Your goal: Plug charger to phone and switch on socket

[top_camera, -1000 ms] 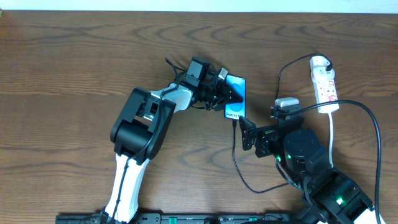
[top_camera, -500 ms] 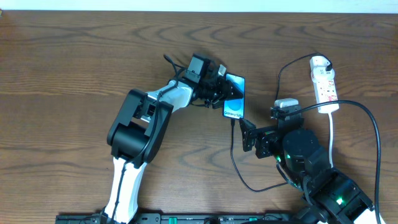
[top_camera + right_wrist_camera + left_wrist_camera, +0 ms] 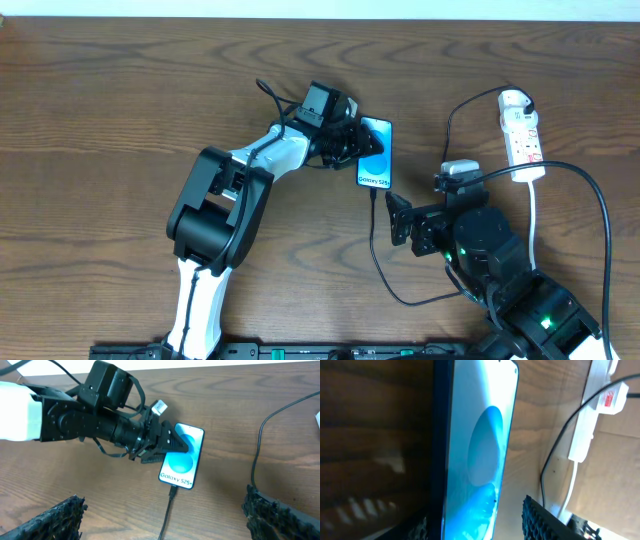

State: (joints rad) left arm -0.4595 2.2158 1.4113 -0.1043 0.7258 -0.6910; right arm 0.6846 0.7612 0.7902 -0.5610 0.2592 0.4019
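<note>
The phone (image 3: 378, 160) lies flat at mid-table, its blue screen lit and its white band toward the front. It also shows in the right wrist view (image 3: 181, 457) and fills the left wrist view (image 3: 480, 445). The charger cable (image 3: 378, 255) meets the phone's near end with its connector tip (image 3: 172, 492). From there it loops right and up to the socket (image 3: 521, 135). My left gripper (image 3: 360, 150) is open and straddles the phone's left part, with a gap at one finger (image 3: 475, 527). My right gripper (image 3: 393, 213) is open and empty, just in front of the phone (image 3: 165, 515).
The white power strip lies at the far right with a red mark near its end (image 3: 609, 399) and a white cord (image 3: 535, 215) running forward. A thick black robot cable (image 3: 600, 200) arcs over the right side. The right arm's base (image 3: 500, 260) fills the front right.
My left arm has drawn back a little to the left, so more of the phone's screen shows. The phone and the cable have shifted slightly left and back; the right gripper has stayed put.
</note>
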